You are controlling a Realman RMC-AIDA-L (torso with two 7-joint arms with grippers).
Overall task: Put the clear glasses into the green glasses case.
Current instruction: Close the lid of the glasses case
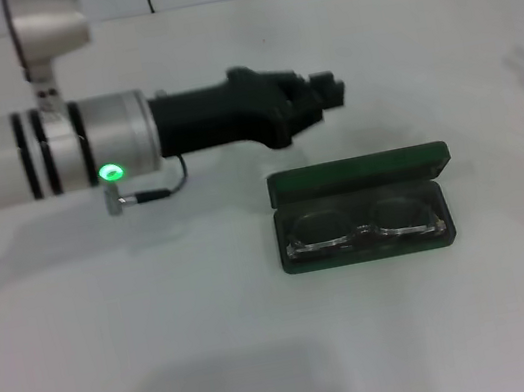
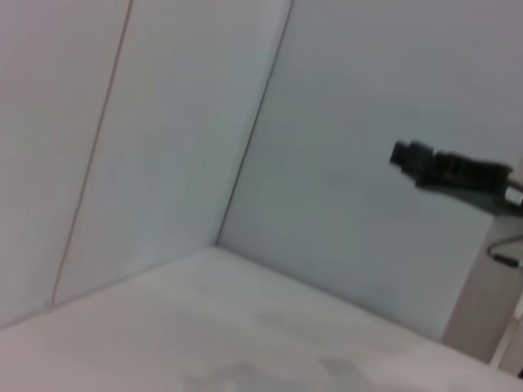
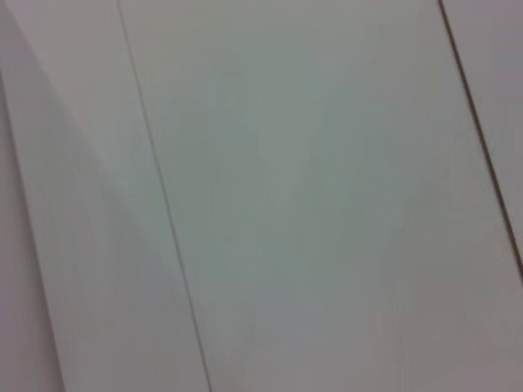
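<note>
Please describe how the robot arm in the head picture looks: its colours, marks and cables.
The left arm is a white cylinder with three black rings and a glowing green light. A thin black cable loops beneath it to a small silver plug. Its pincer is matte black and blocky.

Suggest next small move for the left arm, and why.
Probably bring the left gripper toward the raised lid of the green glasses case to close it: the clear glasses already lie inside the open case, and the gripper hangs just behind it, holding nothing.

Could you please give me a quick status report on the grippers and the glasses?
Left gripper above the table, behind the dark green hinged glasses case, holding nothing. Right gripper not in view. Clear plastic glasses lie inside the open case. Nothing in the way.
</note>
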